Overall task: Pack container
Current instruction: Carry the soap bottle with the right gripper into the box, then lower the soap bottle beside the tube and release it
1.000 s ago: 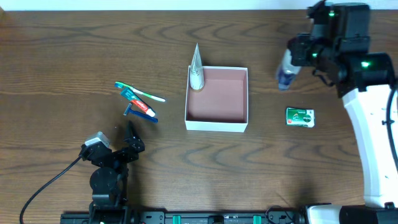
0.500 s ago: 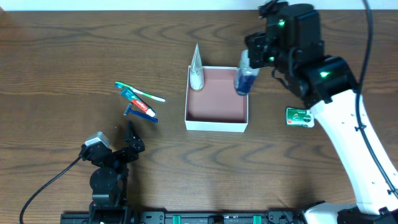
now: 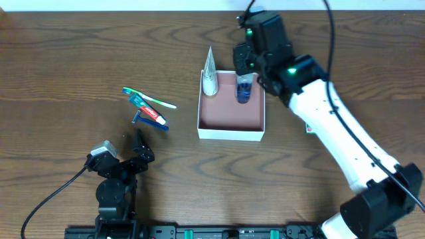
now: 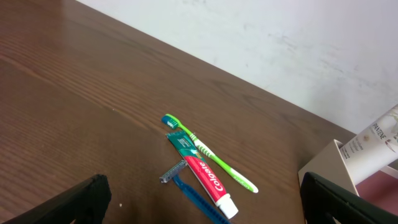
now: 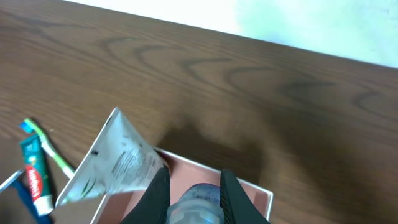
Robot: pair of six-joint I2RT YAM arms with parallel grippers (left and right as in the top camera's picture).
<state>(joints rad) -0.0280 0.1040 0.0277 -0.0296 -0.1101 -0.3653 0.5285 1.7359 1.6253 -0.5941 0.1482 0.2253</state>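
Note:
The container [image 3: 232, 133], a square white-walled box with a reddish-brown inside, sits mid-table. A white tube [image 3: 210, 73] leans in its far left corner, also seen in the right wrist view [image 5: 118, 160] and the left wrist view [image 4: 373, 142]. My right gripper [image 3: 244, 83] is shut on a small clear-blue bottle [image 3: 244, 91] and holds it over the container's far right part; the bottle shows between the fingers in the right wrist view [image 5: 194, 205]. A green toothbrush [image 3: 154, 99], a red toothpaste tube [image 3: 147, 111] and a blue razor [image 3: 151, 122] lie left of the container. My left gripper [image 3: 136, 156] is open near the front left edge.
A small green packet [image 3: 307, 127] lies right of the container, mostly hidden under my right arm. A black cable [image 3: 46, 199] trails from the left arm's wrist camera at the front left.
My right arm has swung left with the bottle, from right of the container to above its far right part. The left arm has not moved.

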